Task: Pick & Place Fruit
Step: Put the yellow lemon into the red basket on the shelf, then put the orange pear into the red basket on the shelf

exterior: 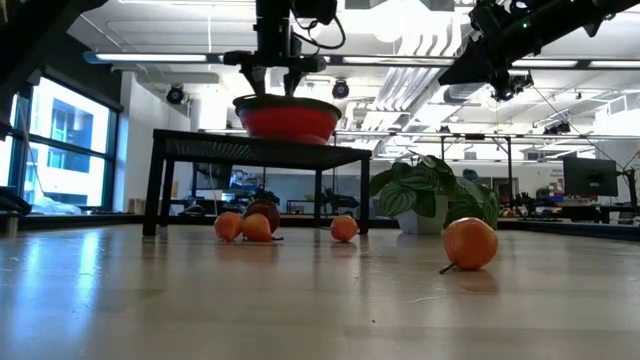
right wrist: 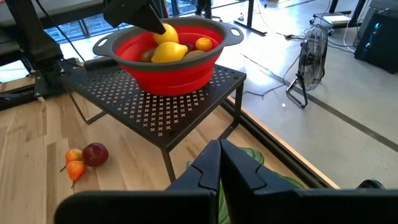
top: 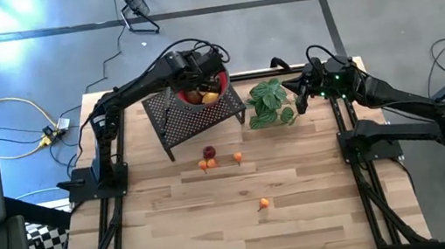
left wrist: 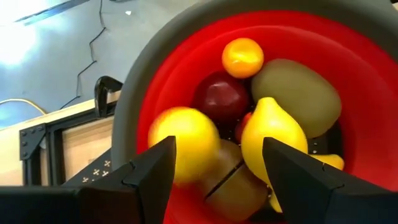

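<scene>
1. Fruit is in two places: some lies on the worktop (top: pixel 310 235) and the rest sits in the red bowl (top: pixel 218 82).
2. Nearest the front edge, far from the bowl, lies one orange ball (top: pixel 264 204) all alone.
3. Closer to the bowl, just in front of the black mesh stand (top: pixel 178 122), I count three orange balls and one dark red fruit (top: pixel 209 152) close together. That makes five pieces left on the worktop.
4. The bowl stands on top of the mesh stand. Inside it I can count two lemons (left wrist: pixel 273 134), one orange ball, one dark red fruit and two brownish-green kiwis. More may hide under them.
5. The left gripper (left wrist: pixel 217 168) hangs right over the bowl with its fingers apart. One lemon (left wrist: pixel 183 140) sits between the fingers, but I cannot tell if it is let go or touching them.
6. I think the step is dropping fruit in. To do it well, open wide, lift straight up, and do not bump the bowl's rim.
7. Beside the bowl is one green leafy plant (top: pixel 270 102).
8. The right gripper (right wrist: pixel 219 163) waits past the plant, clenched on nothing.
</scene>
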Controlling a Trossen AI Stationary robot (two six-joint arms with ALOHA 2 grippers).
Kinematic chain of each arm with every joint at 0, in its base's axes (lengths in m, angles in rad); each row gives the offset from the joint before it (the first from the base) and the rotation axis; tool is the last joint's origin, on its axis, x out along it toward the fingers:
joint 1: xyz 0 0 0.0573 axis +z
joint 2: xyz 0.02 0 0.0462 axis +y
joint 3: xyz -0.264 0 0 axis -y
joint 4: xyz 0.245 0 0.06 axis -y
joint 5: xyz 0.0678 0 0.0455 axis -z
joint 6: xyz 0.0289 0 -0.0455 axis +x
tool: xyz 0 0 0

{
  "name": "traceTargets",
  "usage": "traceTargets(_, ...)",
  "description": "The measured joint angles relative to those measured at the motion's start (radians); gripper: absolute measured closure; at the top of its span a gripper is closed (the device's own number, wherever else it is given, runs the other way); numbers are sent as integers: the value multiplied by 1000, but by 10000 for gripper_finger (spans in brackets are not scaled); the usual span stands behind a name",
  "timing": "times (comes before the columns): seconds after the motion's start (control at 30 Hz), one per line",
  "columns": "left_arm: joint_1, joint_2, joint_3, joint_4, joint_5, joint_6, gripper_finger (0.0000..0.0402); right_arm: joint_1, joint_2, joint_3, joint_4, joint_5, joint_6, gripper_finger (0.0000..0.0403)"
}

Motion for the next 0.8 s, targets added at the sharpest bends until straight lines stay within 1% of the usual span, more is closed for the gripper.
traceTargets(0.3,0,0,0,6,12,11,167,0,0,0,0,0,0,400)
traceTargets(0.37,0,0,0,14,18,33,167,0,0,0,0,0,0,400)
traceTargets(0.57,0,-6,0,18,105,95,167,0,0,0,0,0,0,401)
traceTargets(0.7,0,-8,2,30,128,160,167,0,0,0,0,0,0,401)
traceTargets(0.8,0,-17,8,35,159,177,167,0,0,0,0,0,0,401)
